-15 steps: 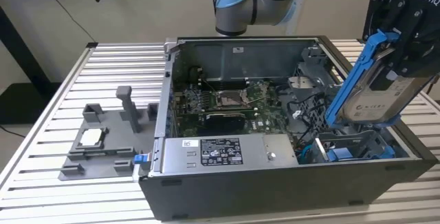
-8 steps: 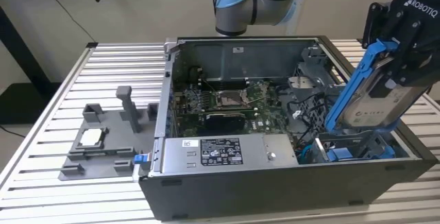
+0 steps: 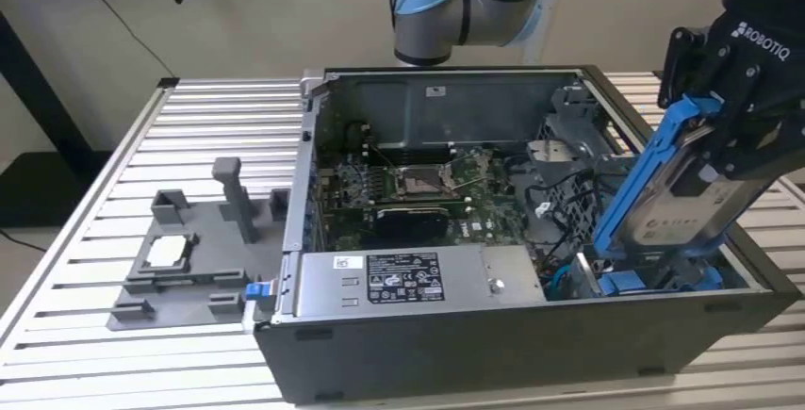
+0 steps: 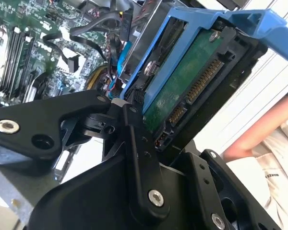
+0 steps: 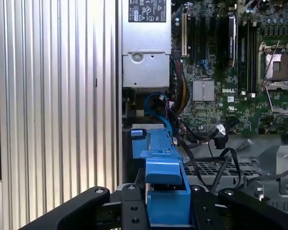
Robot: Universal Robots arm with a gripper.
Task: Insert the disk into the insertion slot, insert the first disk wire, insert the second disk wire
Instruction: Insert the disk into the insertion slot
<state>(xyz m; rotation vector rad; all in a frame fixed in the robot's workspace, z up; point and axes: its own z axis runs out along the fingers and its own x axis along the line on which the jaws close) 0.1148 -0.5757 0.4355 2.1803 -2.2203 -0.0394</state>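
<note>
One matte black gripper (image 5: 165, 211) is pinched on one disk (image 3: 680, 207): a flat silver slab clipped in a glossy blue plastic carrier, green circuit board exposed. The disk is held tilted, lower end at the one insertion slot (image 3: 661, 283), dark perforated metal with blue rails, inside the computer case (image 3: 503, 344) on the ribbed aluminium bench (image 3: 214, 118).

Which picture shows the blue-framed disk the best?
The exterior view: the disk shows nearly whole, tilted in the gripper. The second wrist view shows its green underside; the first wrist view, its blue frame edge-on.
</note>
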